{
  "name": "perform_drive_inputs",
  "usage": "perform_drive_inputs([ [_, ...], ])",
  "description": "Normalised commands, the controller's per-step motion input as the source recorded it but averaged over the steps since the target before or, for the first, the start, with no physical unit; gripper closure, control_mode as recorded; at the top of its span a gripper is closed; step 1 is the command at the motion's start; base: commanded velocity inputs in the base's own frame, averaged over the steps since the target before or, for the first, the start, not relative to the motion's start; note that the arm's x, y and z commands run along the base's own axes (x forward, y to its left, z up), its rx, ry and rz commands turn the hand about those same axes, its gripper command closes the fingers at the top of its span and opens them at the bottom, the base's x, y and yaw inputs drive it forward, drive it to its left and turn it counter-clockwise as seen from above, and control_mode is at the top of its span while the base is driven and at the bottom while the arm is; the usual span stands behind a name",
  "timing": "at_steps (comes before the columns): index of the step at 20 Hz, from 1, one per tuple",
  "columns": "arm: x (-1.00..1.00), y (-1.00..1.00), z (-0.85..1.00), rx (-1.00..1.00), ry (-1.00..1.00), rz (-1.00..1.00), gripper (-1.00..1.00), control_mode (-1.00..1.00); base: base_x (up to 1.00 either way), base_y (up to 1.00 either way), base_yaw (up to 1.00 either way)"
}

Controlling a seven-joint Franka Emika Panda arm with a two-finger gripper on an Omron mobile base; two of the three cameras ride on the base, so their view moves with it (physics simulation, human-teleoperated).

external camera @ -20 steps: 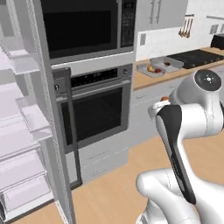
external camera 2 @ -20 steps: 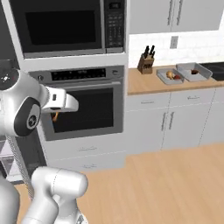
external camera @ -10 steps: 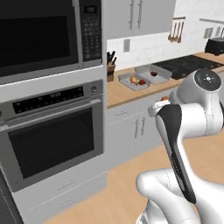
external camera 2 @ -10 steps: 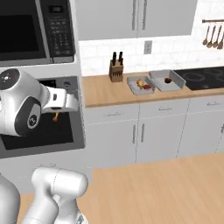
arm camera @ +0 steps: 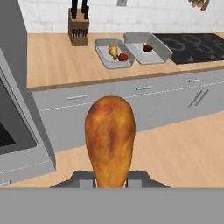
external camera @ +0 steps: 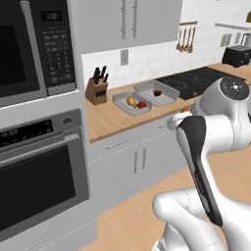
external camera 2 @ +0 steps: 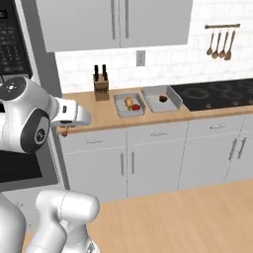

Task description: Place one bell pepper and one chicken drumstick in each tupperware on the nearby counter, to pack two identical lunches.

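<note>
Hand view, claw [arm camera: 110, 177] gripping one chicken drumstick [arm camera: 110, 135], two tupperware trays [arm camera: 113, 56] [arm camera: 148, 48], two bell peppers [arm camera: 123, 57] [arm camera: 148, 48].

Two trays sit side by side on the table [external camera 2: 99, 117], the left tray [external camera 2: 129, 105] touching or just beside the right tray [external camera 2: 161, 97]. In the left tray lie a drumstick [external camera 2: 129, 102] and a pepper [external camera 2: 136, 106], the pepper to the drumstick's right. In the right tray lies a second pepper [external camera 2: 163, 98]. A knife block [external camera 2: 101, 89] stands on the table left of the trays, against the back wall. A cooktop [external camera 2: 217, 93] lies right of the trays. Spoons [external camera 2: 219, 44] hang on the wall above it. An oven [external camera: 39, 176] stands left of the table, a microwave [external camera: 29, 46] above it. Well before the table, the gripper [arm camera: 110, 177] holds another drumstick [arm camera: 109, 138], thick end toward the table.
</note>
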Motion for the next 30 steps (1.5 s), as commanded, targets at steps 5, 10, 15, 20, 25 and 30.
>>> perform_drive_inputs([
  [5, 0.0, 0.0, 0.0, 0.0, 0.0, 0.0, 1.0, 1.0, 1.0, -1.0, 0.11],
  [10, 0.0, 0.0, 0.0, 0.0, 0.0, 0.0, 1.0, 1.0, 1.0, -1.0, 0.03],
  [15, 0.0, 0.0, 0.0, 0.0, 0.0, 0.0, 1.0, 1.0, 1.0, -0.83, 0.08],
  [20, 0.0, 0.0, 0.0, 0.0, 0.0, 0.0, 1.0, 1.0, 1.0, -0.36, 0.38],
  [25, 0.0, 0.0, 0.0, 0.0, 0.0, 0.0, 1.0, 1.0, 0.98, -0.16, 0.44],
  [30, 0.46, -0.34, -0.73, 0.04, 0.29, 0.26, 1.0, -1.0, 0.0, 0.0, 0.0],
])
